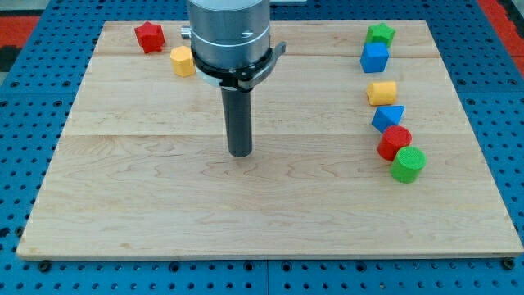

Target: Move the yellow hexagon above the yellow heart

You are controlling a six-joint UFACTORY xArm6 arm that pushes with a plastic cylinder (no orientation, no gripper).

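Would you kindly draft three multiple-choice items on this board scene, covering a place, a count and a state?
1. Where is the yellow hexagon?
A. the view's bottom right
B. the view's top left, beside the red star
C. under the green cylinder

2. How many blocks lie on the board?
A. five
B. eight
C. eleven

3. What is my tip doing?
A. touching no block
B. pressing the yellow heart
C. resting on the blue cube

Answers: 1 B, it sits just right of the star; 2 B, two at left, six at right; 3 A, bare wood surrounds it mid-board.
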